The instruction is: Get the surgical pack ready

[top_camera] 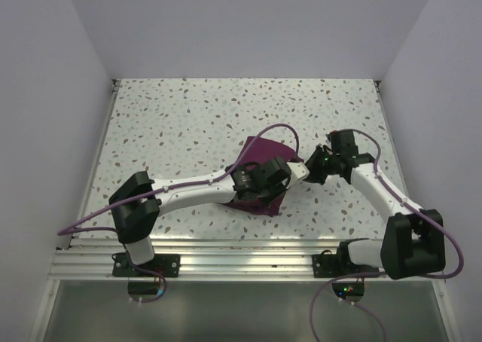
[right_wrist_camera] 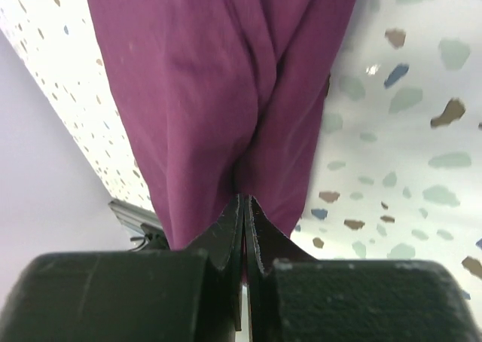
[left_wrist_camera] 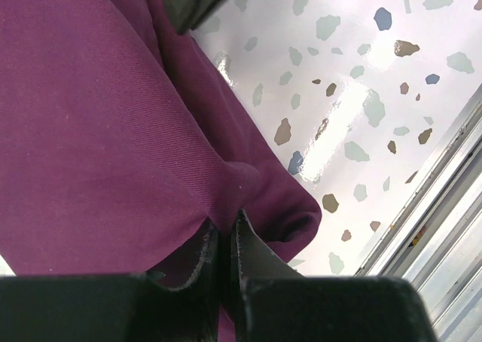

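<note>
Mid-fold at frame centre: left end effector [left_wrist_camera: 224, 240] and right end effector [right_wrist_camera: 245, 206] each pinch the maroon cloth [top_camera: 261, 152]; the next move likely needs both to carry it together.

Bright even light, white glare on tabletop [left_wrist_camera: 343, 131], soft-focus fingers [left_wrist_camera: 254, 253].

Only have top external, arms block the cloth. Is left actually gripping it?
Observer: Yes. The left wrist view shows the left gripper shut on a fold of the maroon cloth.
Operator: Right one?
Observer: The right gripper is shut on a bunched part of the cloth too, with creases running up from its tips.
Operator: Tray or instruments showing?
Observer: None in either wrist view, only cloth and the speckled table.
</note>
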Available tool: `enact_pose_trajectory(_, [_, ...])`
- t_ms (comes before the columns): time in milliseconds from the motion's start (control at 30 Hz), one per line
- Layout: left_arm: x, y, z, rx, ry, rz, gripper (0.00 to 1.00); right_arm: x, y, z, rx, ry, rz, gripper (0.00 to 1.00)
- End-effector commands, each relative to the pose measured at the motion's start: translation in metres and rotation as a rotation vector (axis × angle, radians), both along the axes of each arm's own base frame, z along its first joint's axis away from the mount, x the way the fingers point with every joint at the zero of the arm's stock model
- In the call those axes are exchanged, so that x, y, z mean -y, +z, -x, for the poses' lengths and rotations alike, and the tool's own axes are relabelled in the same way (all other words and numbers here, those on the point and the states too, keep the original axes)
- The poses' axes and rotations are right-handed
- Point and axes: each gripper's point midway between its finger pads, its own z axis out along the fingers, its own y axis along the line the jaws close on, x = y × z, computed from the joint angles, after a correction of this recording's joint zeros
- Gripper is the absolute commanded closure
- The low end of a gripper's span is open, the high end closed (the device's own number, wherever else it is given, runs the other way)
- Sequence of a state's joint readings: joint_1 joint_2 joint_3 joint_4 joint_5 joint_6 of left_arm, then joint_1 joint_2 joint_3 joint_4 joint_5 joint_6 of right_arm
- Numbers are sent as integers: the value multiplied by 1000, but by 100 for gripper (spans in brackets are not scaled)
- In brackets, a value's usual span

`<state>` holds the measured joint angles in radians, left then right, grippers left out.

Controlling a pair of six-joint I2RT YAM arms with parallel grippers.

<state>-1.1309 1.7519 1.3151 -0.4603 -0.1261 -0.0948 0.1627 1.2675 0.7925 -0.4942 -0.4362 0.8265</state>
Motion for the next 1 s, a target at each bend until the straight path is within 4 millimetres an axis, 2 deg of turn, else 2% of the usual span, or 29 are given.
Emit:
enact_pose_trajectory(0, [3,16,-3,15,11,53,100,-2,12,-25,76,21,1,100])
enact_pose_trajectory(200, [4,16,-3,13,8,58,100,-7,3,-41,67,15,-13,100])
enact_pose_trajectory(433, [9,21,-4,17,-4,75,100,-13,-13,-46,40,-8,-52,100])
enact_pose_trajectory(633, [13,24,-3,16,-22,79,100,-29,-22,-61,60,-29,-97,100])
enact_pose_trajectory(800, [14,24,-3,15,-27,76,100,-48,-34,-65,48,-21,-104,100])
enact_pose_trajectory(967, [12,20,-1,7,-30,68,100,-38,-55,-55,6,-61,-34,100])
